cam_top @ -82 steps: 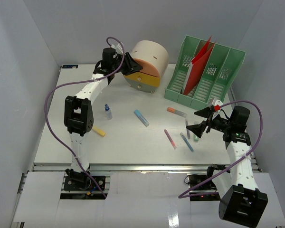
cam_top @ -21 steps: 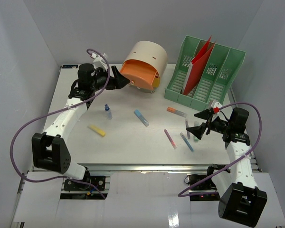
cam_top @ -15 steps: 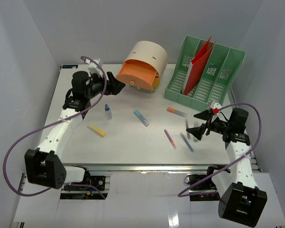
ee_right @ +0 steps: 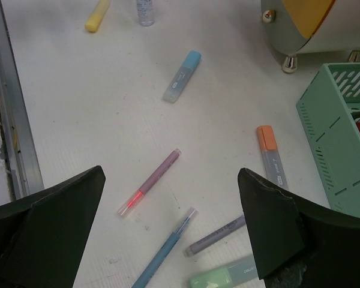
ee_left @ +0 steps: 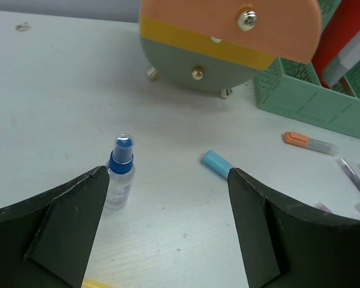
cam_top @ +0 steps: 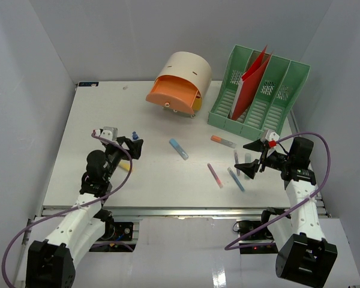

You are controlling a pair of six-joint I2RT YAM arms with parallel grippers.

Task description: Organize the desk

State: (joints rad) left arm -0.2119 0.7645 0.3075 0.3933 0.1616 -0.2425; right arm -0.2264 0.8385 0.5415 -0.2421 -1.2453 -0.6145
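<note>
The desk (cam_top: 102, 120) fills the middle of the overhead view, with a cream drawer unit (cam_top: 183, 75), its orange drawer out, and a green file rack (cam_top: 261, 90) at its far side. Left gripper (cam_top: 132, 150): jaws apart, empty, just beside a small blue-capped bottle (ee_left: 119, 180). Right gripper (cam_top: 248, 155): jaws likewise spread, empty, above a pink pen (ee_right: 150, 183) and a blue pen (ee_right: 165, 247).

You had four highlighters (ee_right: 182, 76) and three thin pens (ee_right: 151, 189) to count; there was one small bottle (ee_left: 119, 174); one round drawer unit (cam_top: 183, 72); one green file rack (cam_top: 270, 90); one red folder (cam_top: 252, 75).
</note>
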